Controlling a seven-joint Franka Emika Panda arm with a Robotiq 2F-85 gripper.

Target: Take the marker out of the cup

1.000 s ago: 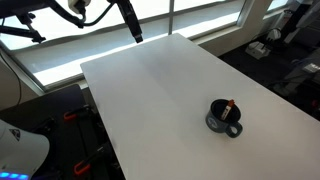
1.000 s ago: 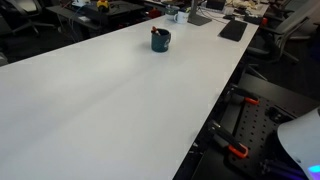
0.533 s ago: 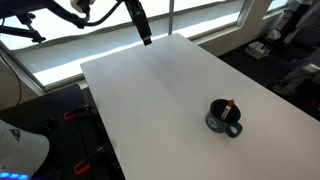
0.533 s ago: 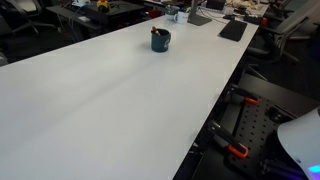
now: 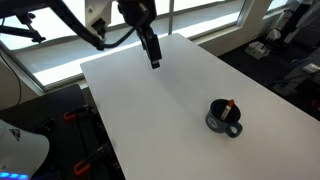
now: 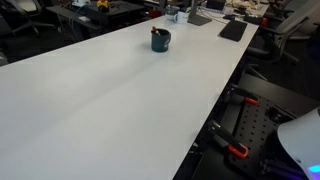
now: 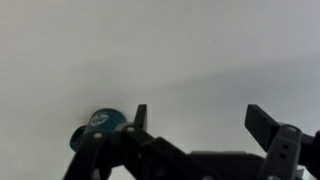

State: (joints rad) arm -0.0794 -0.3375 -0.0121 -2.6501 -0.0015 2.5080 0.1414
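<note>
The cup [image 5: 224,117] is a squat dark grey-blue mug with a loop handle, standing on the white table [image 5: 160,110]. The marker [image 5: 231,106] leans inside it, its orange-red end up at the rim. The cup also shows in an exterior view [image 6: 160,40] with the marker's tip [image 6: 154,31], and in the wrist view [image 7: 97,126] at lower left. My gripper [image 5: 153,55] hangs above the table's far end, well away from the cup. In the wrist view its two fingers [image 7: 200,118] stand wide apart with nothing between them.
The table's edges drop off on all sides. Windows and dark equipment stand behind the table [image 5: 60,40]. Desk clutter [image 6: 215,18], a laptop and monitors lie beyond the cup. A robot base with orange clamps sits beside the table [image 6: 245,130].
My arm has swung in and down over the table's far end, toward the cup. The cup and marker have not moved.
</note>
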